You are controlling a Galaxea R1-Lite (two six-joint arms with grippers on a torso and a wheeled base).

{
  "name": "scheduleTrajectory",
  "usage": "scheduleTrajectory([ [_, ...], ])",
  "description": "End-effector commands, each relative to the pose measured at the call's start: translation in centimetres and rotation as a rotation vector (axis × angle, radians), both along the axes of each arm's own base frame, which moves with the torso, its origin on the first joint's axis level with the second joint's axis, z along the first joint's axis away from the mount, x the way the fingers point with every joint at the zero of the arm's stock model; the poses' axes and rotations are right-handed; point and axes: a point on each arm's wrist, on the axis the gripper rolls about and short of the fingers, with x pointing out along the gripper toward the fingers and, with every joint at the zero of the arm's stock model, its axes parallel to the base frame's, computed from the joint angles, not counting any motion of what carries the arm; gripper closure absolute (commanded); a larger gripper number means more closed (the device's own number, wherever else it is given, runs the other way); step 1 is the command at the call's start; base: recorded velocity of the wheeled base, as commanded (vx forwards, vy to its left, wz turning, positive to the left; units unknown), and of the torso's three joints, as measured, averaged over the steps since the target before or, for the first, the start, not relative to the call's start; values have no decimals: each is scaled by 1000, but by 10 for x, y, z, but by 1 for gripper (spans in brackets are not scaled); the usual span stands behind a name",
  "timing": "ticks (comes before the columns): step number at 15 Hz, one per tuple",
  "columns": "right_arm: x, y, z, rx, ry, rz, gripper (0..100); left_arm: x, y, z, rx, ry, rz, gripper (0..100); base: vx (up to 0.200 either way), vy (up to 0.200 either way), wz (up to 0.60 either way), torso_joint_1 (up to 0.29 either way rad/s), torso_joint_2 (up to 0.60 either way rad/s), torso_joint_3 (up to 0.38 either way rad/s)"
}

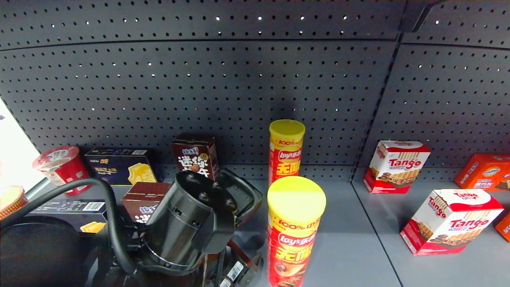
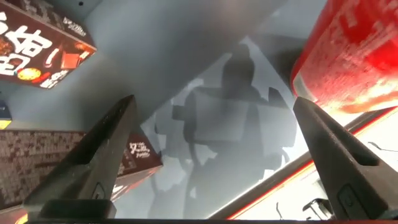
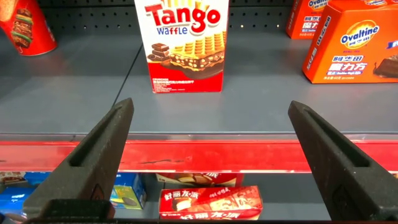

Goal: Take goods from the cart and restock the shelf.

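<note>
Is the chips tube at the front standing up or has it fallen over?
Standing up. The front chips tube has its yellow lid on top, with its red body straight below, like the tube behind it.

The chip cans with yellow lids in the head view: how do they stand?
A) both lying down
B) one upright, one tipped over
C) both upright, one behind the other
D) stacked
C: the near chip can and the far chip can both stand upright on the shelf, lids up, with a gap between them.
</note>
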Motion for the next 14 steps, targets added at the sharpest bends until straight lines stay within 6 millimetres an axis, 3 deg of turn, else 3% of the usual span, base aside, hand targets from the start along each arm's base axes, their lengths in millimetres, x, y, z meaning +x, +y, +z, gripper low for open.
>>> scheduleTrajectory([
  [1, 0, 0, 0, 0, 1, 0, 0, -1, -3, -2, 5, 3, -9, 0, 0, 0, 0, 0, 0, 0],
  [14, 0, 0, 0, 0, 0, 0, 0, -5, -11, -8, 21, 16, -39, 0, 0, 0, 0, 0, 0, 0],
])
